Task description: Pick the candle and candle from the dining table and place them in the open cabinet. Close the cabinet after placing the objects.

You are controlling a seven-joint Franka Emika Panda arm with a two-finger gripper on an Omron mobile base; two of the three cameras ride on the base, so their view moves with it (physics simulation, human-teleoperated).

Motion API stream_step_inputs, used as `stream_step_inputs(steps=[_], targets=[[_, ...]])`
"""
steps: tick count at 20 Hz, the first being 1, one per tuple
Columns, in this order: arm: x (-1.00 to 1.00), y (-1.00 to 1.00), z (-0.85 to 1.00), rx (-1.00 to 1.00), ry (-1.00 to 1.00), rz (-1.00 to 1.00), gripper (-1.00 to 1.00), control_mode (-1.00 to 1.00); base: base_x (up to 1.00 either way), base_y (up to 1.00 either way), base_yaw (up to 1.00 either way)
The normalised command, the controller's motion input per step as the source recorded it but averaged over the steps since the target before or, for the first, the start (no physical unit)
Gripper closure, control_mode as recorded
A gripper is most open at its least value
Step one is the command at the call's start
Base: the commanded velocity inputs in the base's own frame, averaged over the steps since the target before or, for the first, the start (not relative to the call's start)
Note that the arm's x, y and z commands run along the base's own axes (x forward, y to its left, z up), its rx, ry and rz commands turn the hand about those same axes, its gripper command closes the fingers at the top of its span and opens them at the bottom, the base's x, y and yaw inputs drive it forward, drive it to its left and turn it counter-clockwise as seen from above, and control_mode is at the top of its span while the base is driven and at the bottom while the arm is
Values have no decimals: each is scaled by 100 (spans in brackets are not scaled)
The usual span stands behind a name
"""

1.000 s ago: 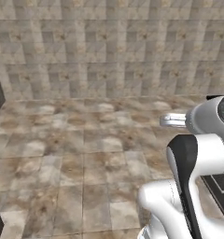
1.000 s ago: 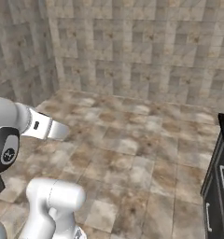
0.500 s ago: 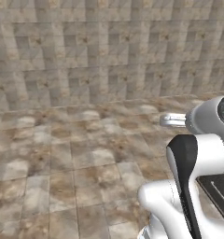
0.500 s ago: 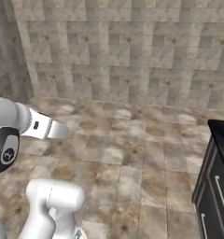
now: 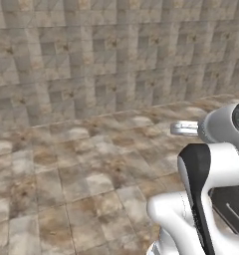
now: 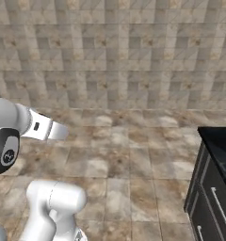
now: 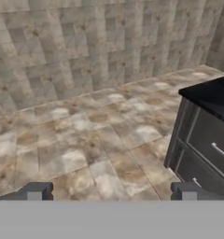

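Hand view had the hand (image 7: 108,192) spread wide and grasping nothing, its two dark fingertips (image 7: 35,191) far apart, aimed level over the tiled floor (image 7: 76,140) toward the tiled wall (image 7: 86,51). No candle could be made out. A dark drawer unit (image 7: 205,144) with a glossy black top stood at the right. Right base view showed the arm (image 6: 20,134) folded, forearm reaching forward.

Cut off by the right edge in the right base view: a dark drawer unit (image 6: 213,188) with a black top, only its left end and parts of two bar handles showing. Same unit (image 7: 205,140) cropped at the right in the hand view. In the left base view, mostly hidden behind the arm (image 5: 211,199).
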Motion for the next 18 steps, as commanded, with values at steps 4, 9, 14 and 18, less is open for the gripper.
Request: stream_step_inputs(steps=[4, 9, 14, 18], targets=[[0, 0, 0, 0, 0, 0, -100, 100, 58, 43, -32], [0, 0, 0, 0, 0, 0, -100, 100, 56, 51, -33], [0, 0, 0, 0, 0, 0, -100, 100, 52, 57, -36], [0, 0, 0, 0, 0, 0, -100, 100, 51, 56, -36]])
